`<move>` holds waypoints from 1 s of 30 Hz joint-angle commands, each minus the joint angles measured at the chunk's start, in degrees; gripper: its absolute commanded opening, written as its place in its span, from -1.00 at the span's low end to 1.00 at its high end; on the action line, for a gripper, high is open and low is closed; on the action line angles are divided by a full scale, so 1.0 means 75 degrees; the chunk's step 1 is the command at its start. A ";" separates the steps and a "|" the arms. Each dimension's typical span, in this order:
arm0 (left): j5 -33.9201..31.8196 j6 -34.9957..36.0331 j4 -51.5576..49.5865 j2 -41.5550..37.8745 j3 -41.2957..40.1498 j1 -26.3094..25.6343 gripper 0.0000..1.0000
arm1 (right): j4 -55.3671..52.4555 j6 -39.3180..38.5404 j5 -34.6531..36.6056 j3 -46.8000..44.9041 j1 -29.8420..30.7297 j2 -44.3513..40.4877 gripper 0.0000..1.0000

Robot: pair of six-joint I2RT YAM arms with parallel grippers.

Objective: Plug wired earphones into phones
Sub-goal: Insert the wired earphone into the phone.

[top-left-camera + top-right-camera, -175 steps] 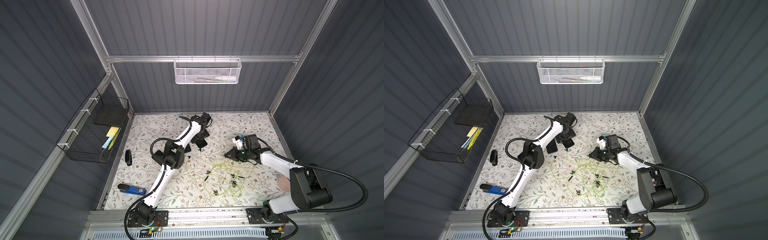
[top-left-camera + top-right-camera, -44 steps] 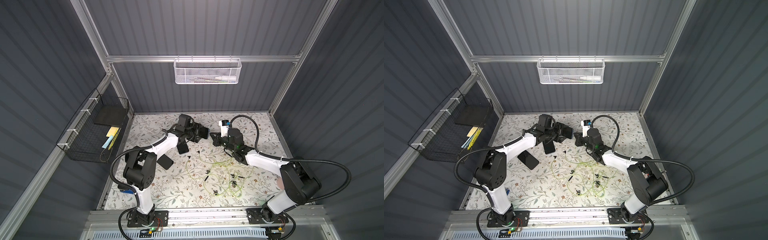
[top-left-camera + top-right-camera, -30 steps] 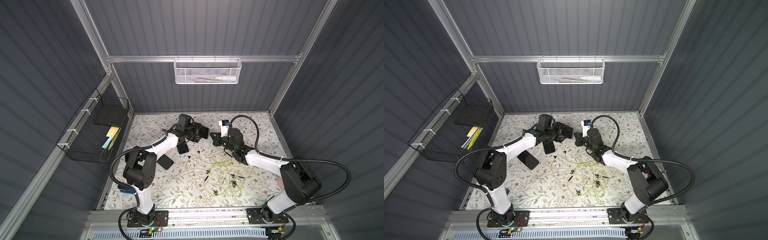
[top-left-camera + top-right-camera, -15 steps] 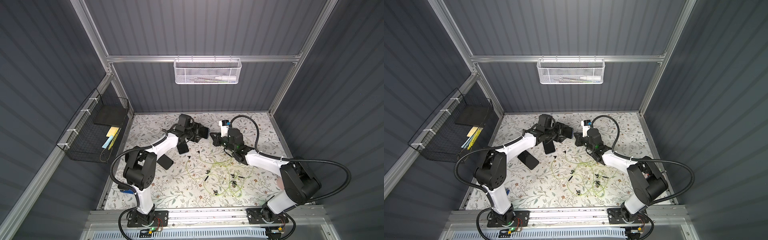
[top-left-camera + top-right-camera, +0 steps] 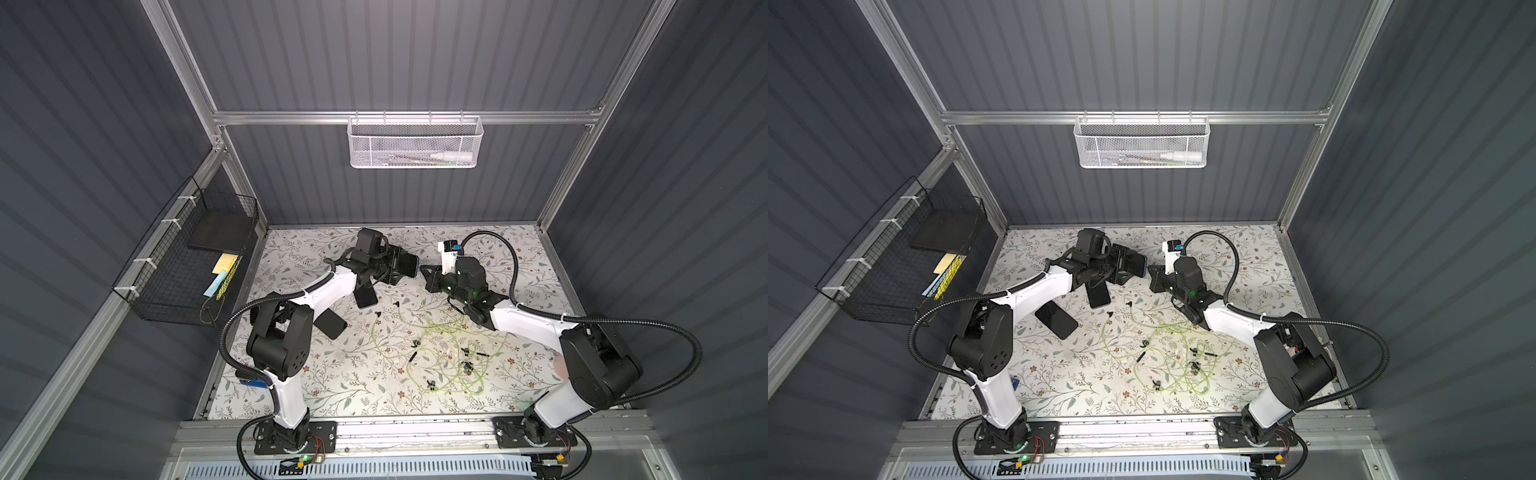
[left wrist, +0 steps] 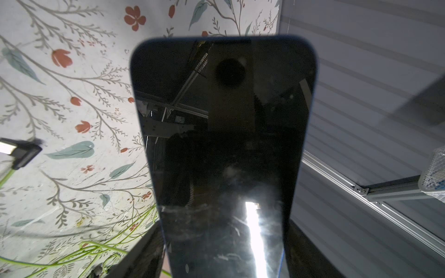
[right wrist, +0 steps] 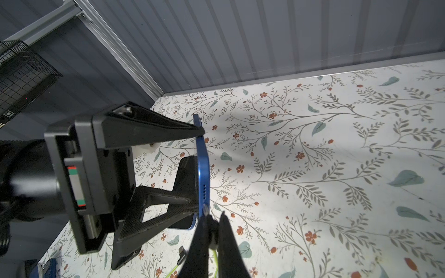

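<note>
My left gripper is shut on a phone with a blue rim, holding it off the table by its long sides. The phone's end edge faces my right gripper. That gripper is shut on a black earphone plug, whose tip meets the phone's end edge; I cannot tell if it is in. Its pale green cord trails down to the tangled wired earphones. Two more phones lie flat on the table.
A loose plug lies on the floral table beside the nearer flat phone. A black wire basket hangs on the left wall and a white mesh basket on the back wall. A blue item lies behind the left arm's base.
Nothing has moved in the last second and a half. Since the oldest frames the right arm has swung to the back middle, the left one lifting a phone off the table.
</note>
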 commanded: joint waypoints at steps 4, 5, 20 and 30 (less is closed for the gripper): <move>0.0172 -0.0120 0.0395 0.0077 0.0297 -0.0081 -1.00 | -0.0257 0.0060 0.0080 -0.0141 0.0077 0.0119 -1.00; 0.0183 -0.0120 0.0404 0.0083 0.0291 -0.0081 -1.00 | -0.0252 0.0082 0.0089 -0.0159 0.0079 0.0104 -1.00; 0.0167 -0.0097 0.0418 0.0044 0.0440 -0.0092 -1.00 | -0.0589 -0.0080 0.0342 -0.0051 0.0089 0.0127 -1.00; 0.0053 -0.0057 0.0209 -0.0042 0.0440 -0.0261 -1.00 | -0.1062 -0.0042 0.0584 0.0221 0.0161 0.0165 -1.00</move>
